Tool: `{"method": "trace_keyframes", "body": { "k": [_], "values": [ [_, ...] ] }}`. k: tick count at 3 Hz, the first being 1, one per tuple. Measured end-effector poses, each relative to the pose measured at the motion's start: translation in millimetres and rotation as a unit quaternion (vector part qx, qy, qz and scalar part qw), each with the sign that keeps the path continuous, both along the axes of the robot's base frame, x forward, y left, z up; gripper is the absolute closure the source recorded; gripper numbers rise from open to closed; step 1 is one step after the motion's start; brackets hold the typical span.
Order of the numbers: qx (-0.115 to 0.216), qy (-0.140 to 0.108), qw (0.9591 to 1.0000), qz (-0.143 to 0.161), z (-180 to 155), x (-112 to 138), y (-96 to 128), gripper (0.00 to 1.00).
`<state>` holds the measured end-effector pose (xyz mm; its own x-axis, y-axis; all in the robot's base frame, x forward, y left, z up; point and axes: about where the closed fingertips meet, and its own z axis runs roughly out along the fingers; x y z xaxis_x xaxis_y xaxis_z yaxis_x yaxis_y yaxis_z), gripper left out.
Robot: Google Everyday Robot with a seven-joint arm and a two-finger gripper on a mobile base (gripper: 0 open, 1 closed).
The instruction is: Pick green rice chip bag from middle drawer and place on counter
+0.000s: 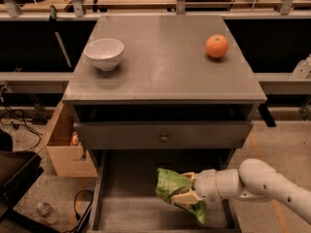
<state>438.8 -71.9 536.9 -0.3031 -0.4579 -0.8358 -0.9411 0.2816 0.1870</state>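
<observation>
Reaching in from the lower right, the white arm (pixel 262 183) holds its claw (pixel 184 196) over the open middle drawer (pixel 121 212), clenched on the green chip bag (pixel 171 182). The bag hangs tilted in that grip, right of the drawer's centre, its lower end drooping toward the plank floor. Above, the grey worktop (pixel 165 72) carries a white bowl (pixel 104 53) near its left edge and an orange (pixel 216 46) near its right, well apart

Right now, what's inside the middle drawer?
The bag, clamped in the gripper, above the bare plank floor of the drawer. Floor beneath bag and arm is hidden.
</observation>
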Motion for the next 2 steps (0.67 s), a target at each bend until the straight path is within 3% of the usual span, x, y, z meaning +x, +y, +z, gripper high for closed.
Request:
{"method": "trace_keyframes", "body": {
  "k": [2],
  "values": [
    [0.018, -0.001, 0.9996, -0.023, 122, -5, -49, 1.00]
  ]
}}
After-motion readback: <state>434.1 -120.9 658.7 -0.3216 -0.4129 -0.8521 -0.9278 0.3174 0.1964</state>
